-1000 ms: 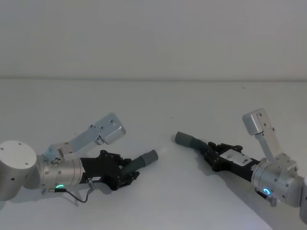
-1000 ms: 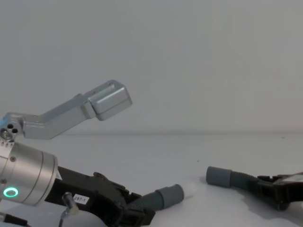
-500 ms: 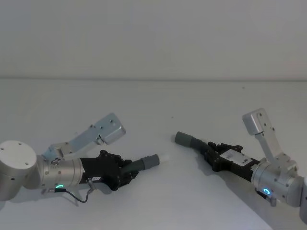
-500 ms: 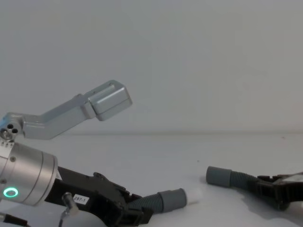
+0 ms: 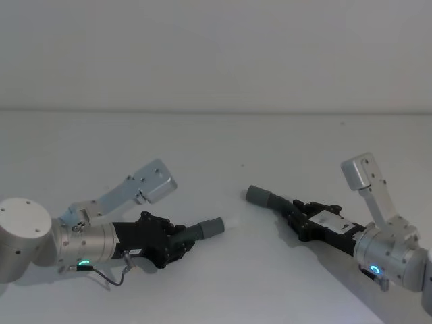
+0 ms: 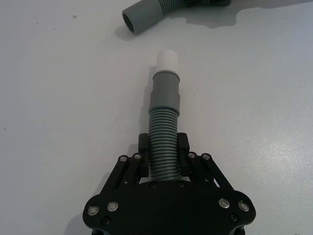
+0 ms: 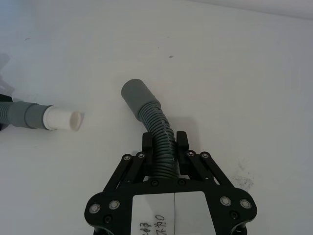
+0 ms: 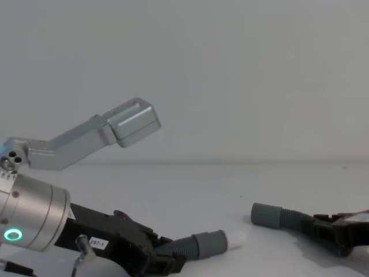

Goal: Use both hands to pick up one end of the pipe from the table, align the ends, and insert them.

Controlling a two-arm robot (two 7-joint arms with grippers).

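Note:
My left gripper [image 5: 177, 241] is shut on the corrugated part of one pipe piece [image 6: 163, 142], low over the white table [image 5: 216, 148]. That piece's grey cuff [image 5: 211, 227] ends in a short white stub [image 5: 231, 222] that points right, toward the other piece. On the right, my right gripper [image 5: 291, 210] is shut on the second pipe piece [image 7: 159, 129]. Its smooth grey cuff [image 5: 258, 196] points left, with the open mouth [image 6: 128, 19] facing the stub. A gap of bare table separates the two ends, and they are not in line. In the chest view the stub [image 8: 234, 238] sits lower than the right cuff [image 8: 266, 215].
A silver bracket [image 5: 152, 181] juts up from the left wrist, and another silver bracket [image 5: 364, 177] rises from the right wrist. The pale wall [image 5: 216, 54] meets the table at the back. Open table lies behind and between the arms.
The left pipe piece has swung flatter and slightly right, so its white stub now shows beyond the cuff. The right arm and its piece have not moved.

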